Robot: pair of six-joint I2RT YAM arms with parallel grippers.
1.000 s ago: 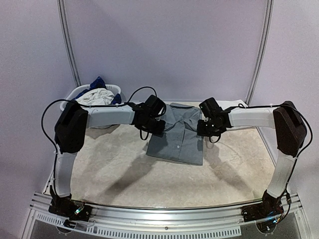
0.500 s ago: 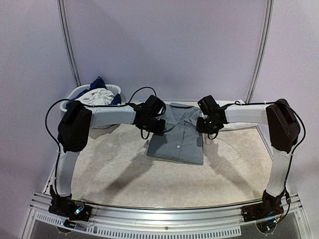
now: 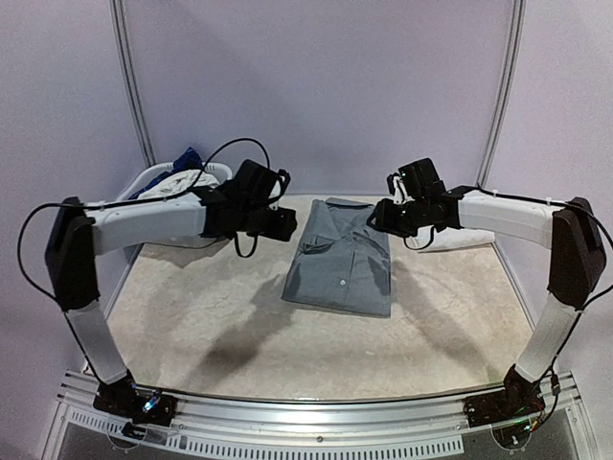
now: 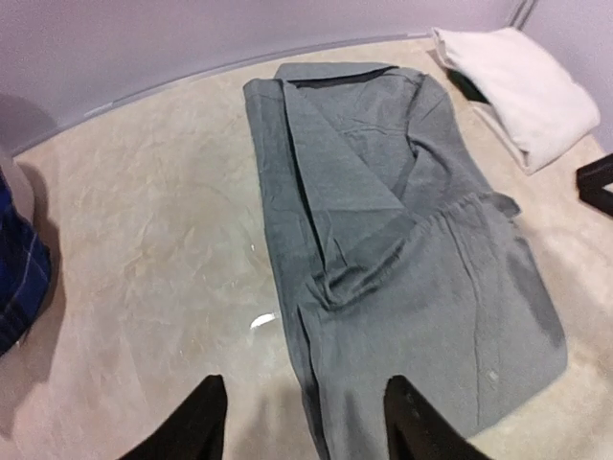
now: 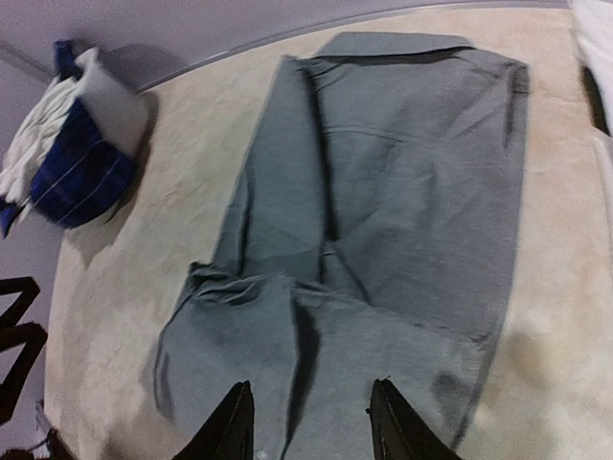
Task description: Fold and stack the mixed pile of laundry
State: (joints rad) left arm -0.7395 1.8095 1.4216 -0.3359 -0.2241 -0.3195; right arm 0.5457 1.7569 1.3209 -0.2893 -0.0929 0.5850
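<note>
Both arms are lifting up and apart from the folded grey button-up shirt (image 3: 341, 257), whose side edges they were touching a second ago. The left gripper (image 4: 305, 426) and the right gripper (image 5: 311, 422) are hanging with jaws parted, holding nothing. The shirt is lying mid-way across the beige marbled tabletop (image 3: 211, 307), its long axis running near-to-far and its collar pointing toward the back wall.

Bare table (image 3: 211, 326) is left open near and left of the grey shirt (image 3: 340, 264); passage is afforded there. The far left corner is blocked by the basket (image 3: 148, 177); the far right is occupied by the white garment (image 4: 522, 81).
</note>
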